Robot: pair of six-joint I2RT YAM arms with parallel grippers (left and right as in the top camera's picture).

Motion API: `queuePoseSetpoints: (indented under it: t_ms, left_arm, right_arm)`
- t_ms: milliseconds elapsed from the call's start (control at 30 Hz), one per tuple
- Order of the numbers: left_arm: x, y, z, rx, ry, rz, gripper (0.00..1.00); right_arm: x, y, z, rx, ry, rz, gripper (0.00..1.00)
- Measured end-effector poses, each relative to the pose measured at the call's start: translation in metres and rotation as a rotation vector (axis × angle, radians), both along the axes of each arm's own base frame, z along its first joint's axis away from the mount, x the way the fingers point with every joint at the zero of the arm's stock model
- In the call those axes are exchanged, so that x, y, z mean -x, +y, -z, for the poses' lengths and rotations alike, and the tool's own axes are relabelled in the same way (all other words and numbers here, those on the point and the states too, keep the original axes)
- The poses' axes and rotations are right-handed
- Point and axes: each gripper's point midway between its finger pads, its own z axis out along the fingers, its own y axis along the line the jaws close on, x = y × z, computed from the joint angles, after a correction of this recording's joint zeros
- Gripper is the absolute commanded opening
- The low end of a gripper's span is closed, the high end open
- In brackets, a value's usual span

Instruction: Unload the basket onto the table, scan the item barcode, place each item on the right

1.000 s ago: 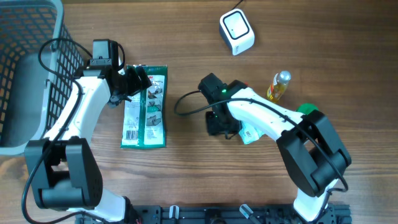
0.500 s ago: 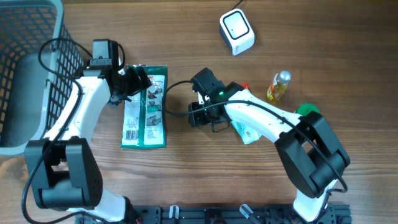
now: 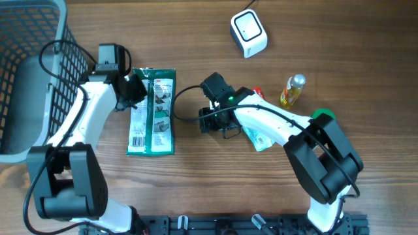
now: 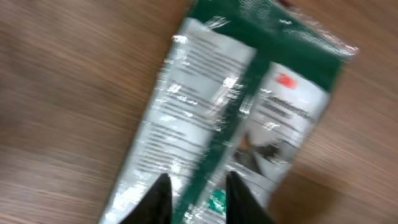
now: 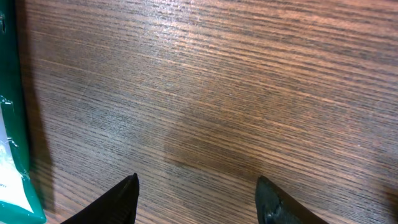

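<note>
Left gripper (image 4: 198, 196), wide a second ago, now closes above the packet's (image 3: 152, 114) top edge, while the right gripper (image 5: 198, 200) beside the packet stands apart and empty; next, judged: lift its barcode toward the scanner (image 3: 249, 34).

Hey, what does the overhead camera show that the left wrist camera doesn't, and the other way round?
Only overhead: the wire basket, the white scanner, the yellow bottle and the right gripper, open above bare wood.
Only left wrist: the fine print on the green package, with the left gripper narrowed above its end.
Both: the green package, the left gripper and the wooden table.
</note>
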Motion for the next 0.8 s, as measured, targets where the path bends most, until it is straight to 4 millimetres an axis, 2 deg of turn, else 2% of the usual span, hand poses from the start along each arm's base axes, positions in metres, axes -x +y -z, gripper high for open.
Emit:
queuePoseSetpoints:
  t_ms: [133, 367, 567, 800]
  left_arm:
    - [0.007, 0.014, 0.016, -0.077, 0.005, -0.022, 0.13]
    - [0.029, 0.021, 0.046, -0.12, 0.039, -0.034, 0.12]
    - [0.045, 0.015, 0.062, -0.086, 0.08, -0.022, 0.13]
    - [0.043, 0.006, 0.066, -0.041, 0.081, -0.006, 0.1]
  right_arm:
    - [-0.003, -0.002, 0.0, -0.002, -0.002, 0.008, 0.6]
    - [-0.011, -0.012, 0.001, 0.0, 0.001, 0.039, 0.6]
    - [-0.013, -0.015, 0.0, -0.007, 0.006, 0.048, 0.6]
    - [-0.012, -0.015, 0.0, -0.019, 0.016, 0.045, 0.61]
